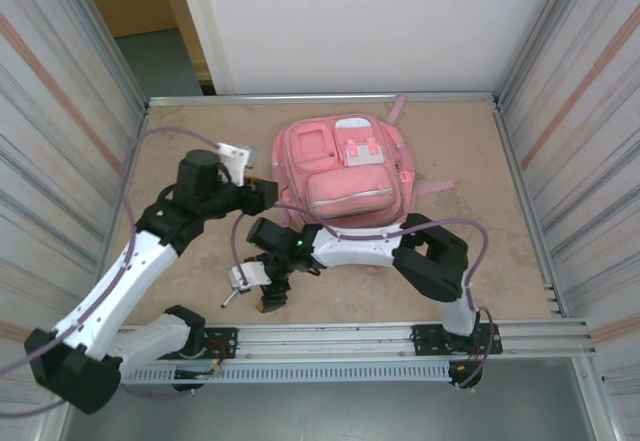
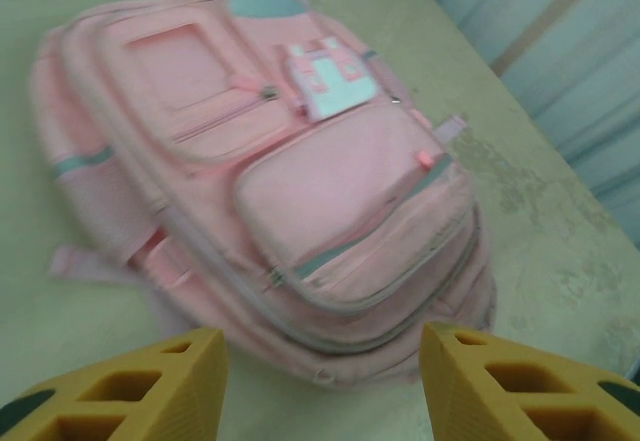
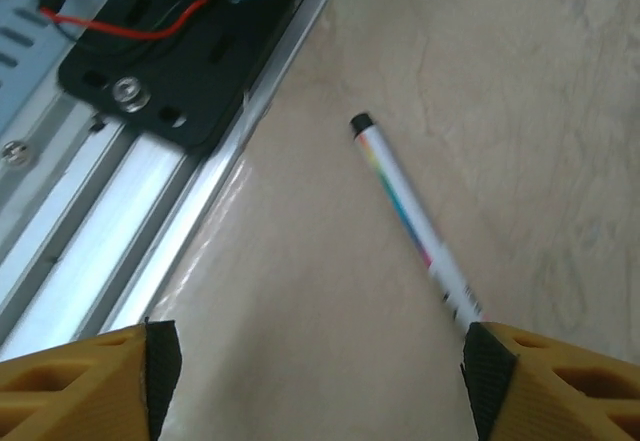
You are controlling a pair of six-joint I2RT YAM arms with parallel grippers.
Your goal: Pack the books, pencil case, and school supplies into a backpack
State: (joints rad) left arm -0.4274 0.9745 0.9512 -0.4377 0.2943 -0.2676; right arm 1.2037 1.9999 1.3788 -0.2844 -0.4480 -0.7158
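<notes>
backpack (image 1: pixel 340 176) | pink, grey zips, white and pale-blue patch on front | lies flat, front up, top end far | centre of scene, toward far edge || pen (image 3: pixel 415 219) | white barrel, rainbow stripe, black end | lies flat, diagonal | near edge, left of centre, apart from backpack

**Pink bag on the table**

We see a big pink backpack (image 1: pixel 340 176) lying flat on the brown table (image 1: pixel 480 251) (its front pockets face up). The left gripper (image 1: pixel 264 195) is just beside the bag's left edge. The right gripper (image 1: pixel 271 299) points down near the front rail (image 1: pixel 380 336).
</notes>
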